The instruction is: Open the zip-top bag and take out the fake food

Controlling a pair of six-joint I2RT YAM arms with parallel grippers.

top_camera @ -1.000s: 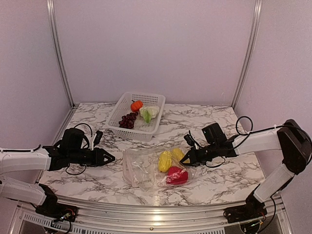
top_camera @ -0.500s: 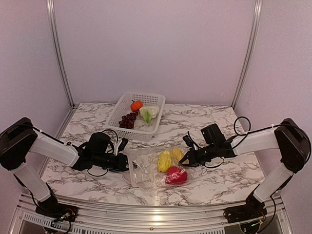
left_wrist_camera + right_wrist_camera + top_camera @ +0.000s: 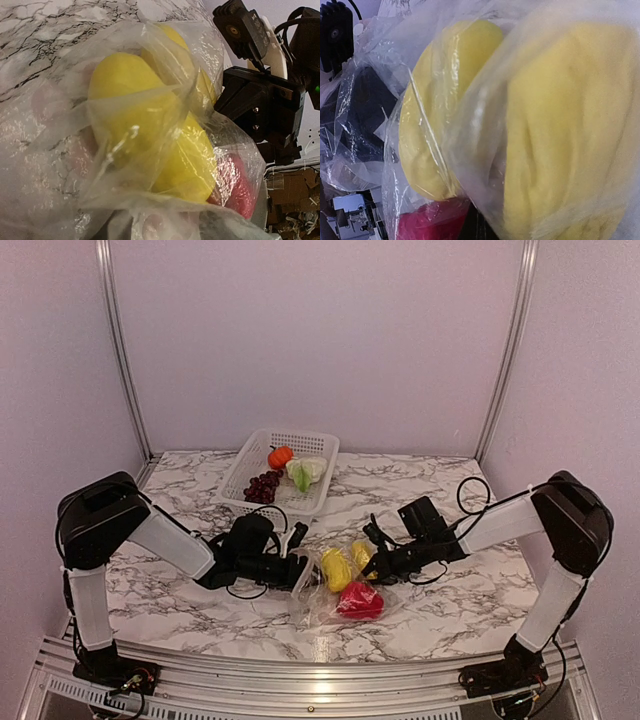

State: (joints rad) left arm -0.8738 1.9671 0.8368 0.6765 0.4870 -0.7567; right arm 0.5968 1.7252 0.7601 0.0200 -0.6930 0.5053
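The clear zip-top bag [image 3: 322,598] lies bunched up at the table's front centre. Two yellow pieces [image 3: 337,568] and a red piece [image 3: 361,601] are inside it. They fill the left wrist view [image 3: 150,115] and the right wrist view [image 3: 445,115] through crinkled plastic. My left gripper [image 3: 303,573] is pushed into the bag's left side, its fingertips hidden by plastic. My right gripper [image 3: 377,566] meets the bag's right edge by the yellow pieces, tapered to a point as if pinching the plastic. The orange fruit [image 3: 280,456], cabbage [image 3: 306,472] and grapes [image 3: 263,487] lie in the basket.
The white perforated basket [image 3: 312,502] stands at the back centre of the marble table [image 3: 450,605]. Metal frame posts rise at the back corners. The table's front rail runs just below the bag.
My left arm has swept right across the table and driven its gripper into the bag. The bag has been pushed right and bunched up. The right gripper has edged slightly left.
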